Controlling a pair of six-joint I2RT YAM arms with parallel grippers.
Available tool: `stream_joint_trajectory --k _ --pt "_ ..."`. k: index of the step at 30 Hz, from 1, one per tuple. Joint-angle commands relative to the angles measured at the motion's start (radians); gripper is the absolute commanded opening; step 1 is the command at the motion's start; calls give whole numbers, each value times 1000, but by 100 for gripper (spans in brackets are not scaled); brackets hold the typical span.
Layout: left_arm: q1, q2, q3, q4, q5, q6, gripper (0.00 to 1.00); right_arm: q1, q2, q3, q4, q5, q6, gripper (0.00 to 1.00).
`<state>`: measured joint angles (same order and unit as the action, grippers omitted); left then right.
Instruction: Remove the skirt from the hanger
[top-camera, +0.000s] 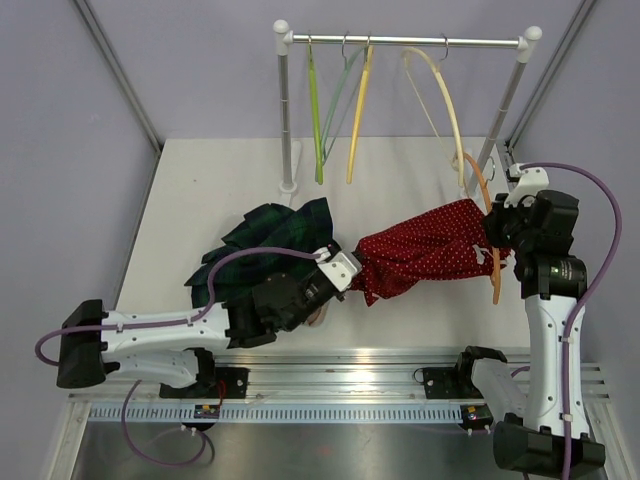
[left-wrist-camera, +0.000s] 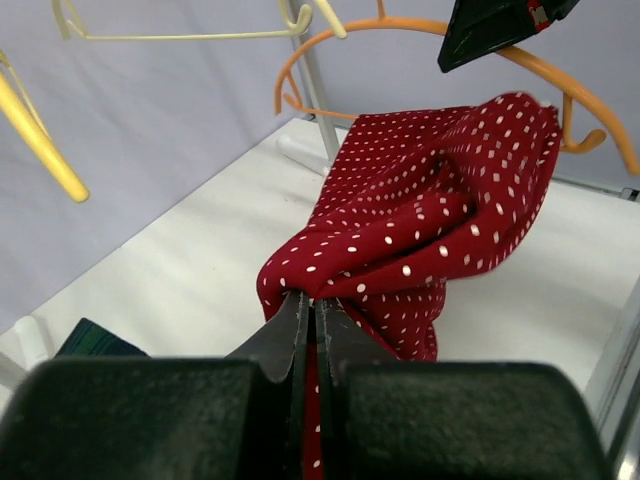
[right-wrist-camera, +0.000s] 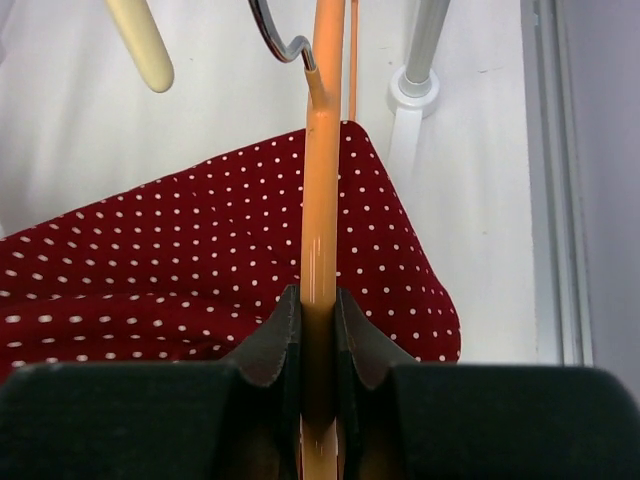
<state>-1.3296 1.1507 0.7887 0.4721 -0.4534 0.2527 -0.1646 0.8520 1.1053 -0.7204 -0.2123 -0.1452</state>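
A red skirt with white dots (top-camera: 425, 245) is stretched across the table's middle, its right end draped over an orange hanger (top-camera: 497, 270). My left gripper (top-camera: 350, 272) is shut on the skirt's left end, seen pinched between the jaws in the left wrist view (left-wrist-camera: 310, 300); the skirt (left-wrist-camera: 430, 210) and the hanger (left-wrist-camera: 400, 28) lie beyond. My right gripper (top-camera: 500, 235) is shut on the hanger, whose orange bar (right-wrist-camera: 320, 200) runs between the jaws (right-wrist-camera: 318, 305) over the skirt (right-wrist-camera: 180, 270).
A dark green plaid garment (top-camera: 255, 245) lies on the table left of the skirt, under my left arm. A clothes rail (top-camera: 405, 42) at the back holds green, yellow and cream hangers (top-camera: 358, 110). Its right post base stands near the right gripper (right-wrist-camera: 412, 90).
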Motion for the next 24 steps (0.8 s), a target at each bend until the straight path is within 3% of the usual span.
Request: stream_joint_trajectory --k 1,7,12,18,24 --pt "21 -103 3 67 -47 60 0 -13 10 13 125 79 -77 0" --pt "52 -218 24 -44 -7 63 0 -18 28 -9 144 41 -114 0" --pt "111 -164 6 -21 50 4 0 -19 45 2 145 21 -139 0" --pt "179 62 55 80 347 -160 0 -21 42 45 114 -99 -186 0" --pt "175 283 179 168 449 -214 0 -21 107 169 85 -78 -148 0"
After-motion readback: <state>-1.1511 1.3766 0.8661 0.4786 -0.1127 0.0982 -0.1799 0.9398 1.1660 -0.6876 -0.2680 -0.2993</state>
